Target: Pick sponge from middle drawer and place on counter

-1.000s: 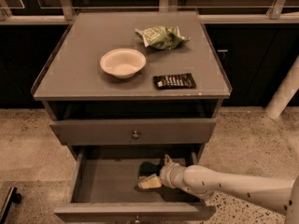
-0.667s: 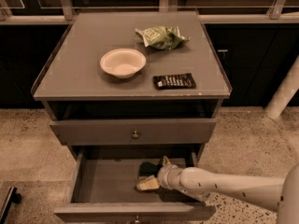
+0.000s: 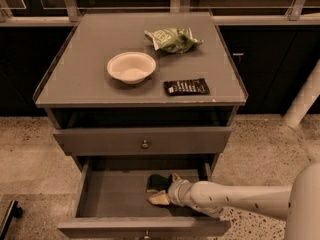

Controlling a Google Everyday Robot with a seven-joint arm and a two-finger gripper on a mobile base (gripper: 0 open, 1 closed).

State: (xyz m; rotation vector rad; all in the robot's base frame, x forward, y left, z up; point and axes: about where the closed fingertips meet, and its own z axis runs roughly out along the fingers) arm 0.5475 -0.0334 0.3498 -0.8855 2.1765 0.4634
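Note:
The middle drawer [image 3: 107, 196] is pulled open below the counter [image 3: 75, 81]. The sponge [image 3: 158, 183] lies in the drawer's right half, tilted, with its dark green face up and its pale yellow foam showing at the front. My gripper [image 3: 169, 188] reaches into the drawer from the right on a long white arm and sits right against the sponge's right side. The gripper's wrist hides part of the sponge.
On the counter stand a white bowl [image 3: 131, 67], a light green snack bag [image 3: 173, 39] and a flat black wrapper [image 3: 186, 86]. The upper drawer [image 3: 145, 141] is closed just above the arm. A white post [image 3: 305, 101] stands at the right on the speckled floor.
The arm has edged slightly left, further into the drawer toward the sponge. The sponge stays in about the same place.

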